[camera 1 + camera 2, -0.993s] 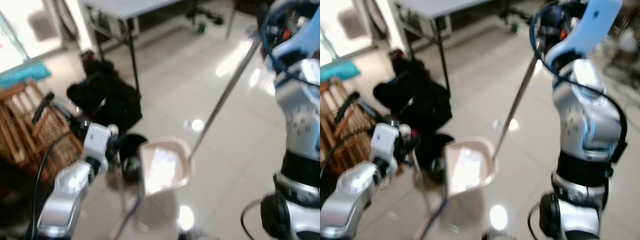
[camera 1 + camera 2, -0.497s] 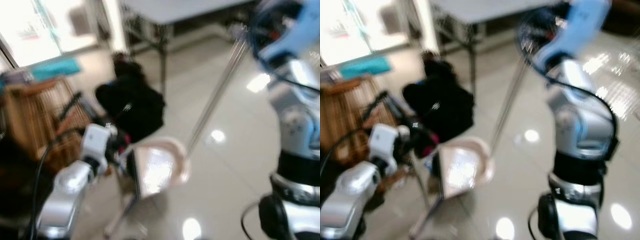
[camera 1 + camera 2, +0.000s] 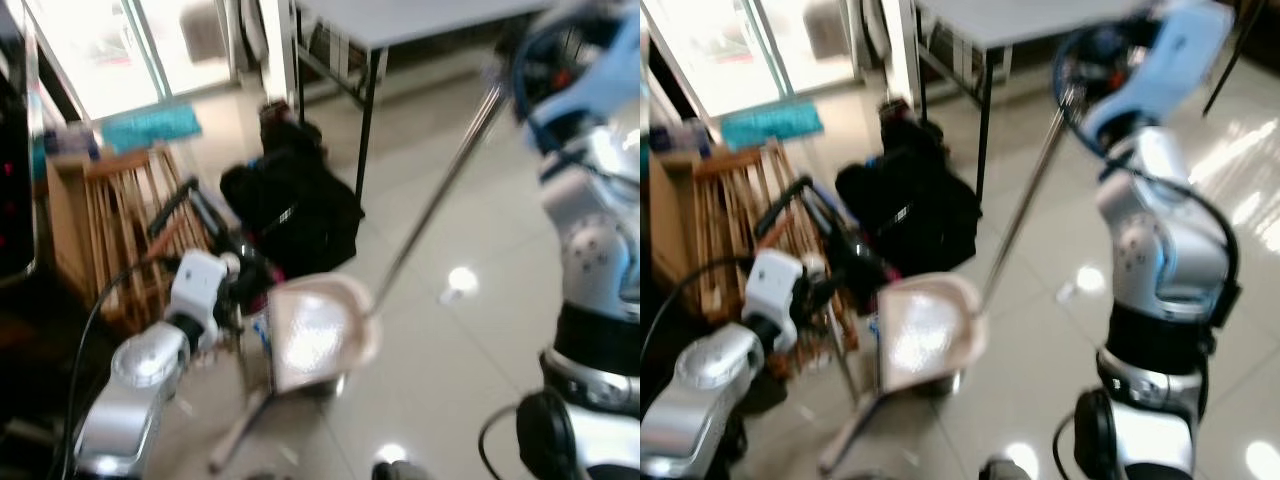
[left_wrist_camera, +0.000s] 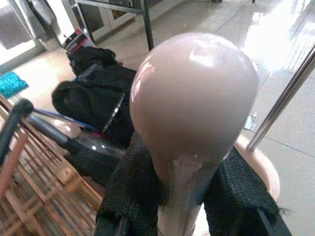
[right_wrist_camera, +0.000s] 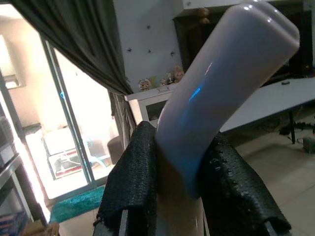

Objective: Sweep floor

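A pink dustpan [image 3: 322,330] hangs tilted in front of me, above the glossy tiled floor. My left gripper [image 4: 182,191] is shut on the broom's rounded pink handle [image 4: 194,98], black fingers [image 4: 130,194] pressing both sides. In the left eye view that gripper [image 3: 243,288] sits just left of the pan. The dustpan's thin metal pole [image 3: 435,195] slants from the pan's right edge up to my raised right arm. My right gripper [image 5: 182,189] is shut on the pole's curved pale grip [image 5: 216,93].
A black bag [image 3: 295,205] lies on the floor by a table leg [image 3: 365,130] of the grey table [image 3: 420,18]. A wooden rack [image 3: 110,225] stands at the left, with a teal mat [image 3: 150,125] before a bright glass door. Bare shiny tiles [image 3: 470,290] extend right.
The whole picture has shifted: the camera turned left, bringing the wooden rack, teal mat and glass door further into view. Both grippers keep their hold, with pan and pole in much the same pose.
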Tool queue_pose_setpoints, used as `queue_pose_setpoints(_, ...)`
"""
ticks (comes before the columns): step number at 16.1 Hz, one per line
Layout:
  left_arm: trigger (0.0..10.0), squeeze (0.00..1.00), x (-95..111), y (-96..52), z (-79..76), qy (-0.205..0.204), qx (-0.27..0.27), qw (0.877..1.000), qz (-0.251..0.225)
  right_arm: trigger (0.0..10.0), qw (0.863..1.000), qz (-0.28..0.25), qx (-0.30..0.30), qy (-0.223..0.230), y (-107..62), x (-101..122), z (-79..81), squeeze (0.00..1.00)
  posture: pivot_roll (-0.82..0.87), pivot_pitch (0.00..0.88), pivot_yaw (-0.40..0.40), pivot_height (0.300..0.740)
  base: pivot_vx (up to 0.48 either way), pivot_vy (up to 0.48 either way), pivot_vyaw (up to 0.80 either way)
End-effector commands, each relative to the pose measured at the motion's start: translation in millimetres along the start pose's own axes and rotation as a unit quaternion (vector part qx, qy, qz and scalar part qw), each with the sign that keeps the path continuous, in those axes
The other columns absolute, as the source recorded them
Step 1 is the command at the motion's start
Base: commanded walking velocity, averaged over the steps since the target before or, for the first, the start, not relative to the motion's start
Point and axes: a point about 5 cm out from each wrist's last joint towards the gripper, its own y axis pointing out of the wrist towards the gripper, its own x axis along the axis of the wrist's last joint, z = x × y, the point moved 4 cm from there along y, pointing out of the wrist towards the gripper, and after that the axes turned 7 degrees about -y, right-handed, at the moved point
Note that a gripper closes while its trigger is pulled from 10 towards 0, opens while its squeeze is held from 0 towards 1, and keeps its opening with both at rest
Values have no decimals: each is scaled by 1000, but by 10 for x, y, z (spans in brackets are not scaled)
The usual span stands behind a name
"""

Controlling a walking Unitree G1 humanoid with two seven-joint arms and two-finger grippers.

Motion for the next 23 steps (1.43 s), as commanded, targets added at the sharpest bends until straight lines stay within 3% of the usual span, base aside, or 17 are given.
queue_pose_setpoints(1, 10000, 0, 25, 1, -13, 0, -5, 1000, -2, 10000, 999, -35, 20, 8, -6, 153, 120, 0, -101, 56, 37, 740, 0, 0, 0)
queue_pose_setpoints(8, 10000, 0, -14, -7, -16, 1, -3, 1000, 7, 10000, 999, -51, 3, -11, 0, 159, 123, 0, -99, 56, 38, 740, 0, 0, 0)
queue_pose_setpoints(14, 10000, 0, -15, 17, -2, -2, 9, 1000, 9, 10000, 994, -102, 42, -8, -50, 201, 390, 0, -100, 55, 31, 740, 0, 0, 0)
queue_pose_setpoints(23, 10000, 0, -8, -4, 34, -4, 24, 1000, 9, 10000, 992, -121, 13, 15, -10, 198, 350, 0, -83, 62, 17, 740, 0, 0, 0)
